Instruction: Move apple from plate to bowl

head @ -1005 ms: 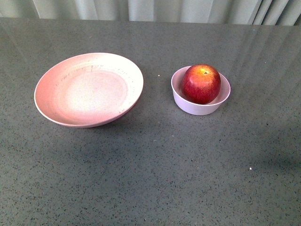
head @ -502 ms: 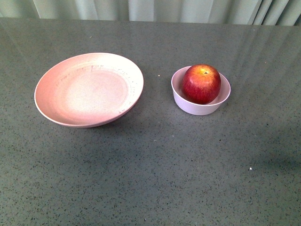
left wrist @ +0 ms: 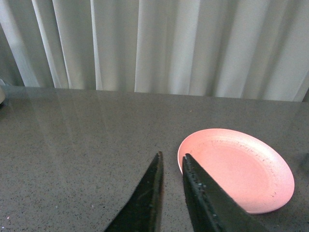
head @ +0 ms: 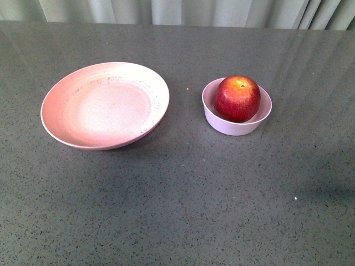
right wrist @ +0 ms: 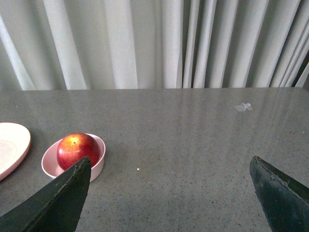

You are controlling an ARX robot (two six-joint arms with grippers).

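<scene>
Test setup, grey tabletop (head: 183,194), pale curtains (right wrist: 145,43)

Front view high over table (head: 183,199), wrist views low, facing curtains (right wrist: 145,43)

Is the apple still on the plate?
No, the front view shows the apple sitting in the bowl, while the plate holds nothing.

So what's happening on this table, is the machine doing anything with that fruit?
Right now nothing is being handled. The apple already sits inside the small bowl, and the wide pink plate beside it holds nothing. Neither arm shows in the front view. From the wrist cameras, the left gripper has its fingers nearly together and grips nothing, while the right gripper is spread wide open, away from the bowl.
</scene>
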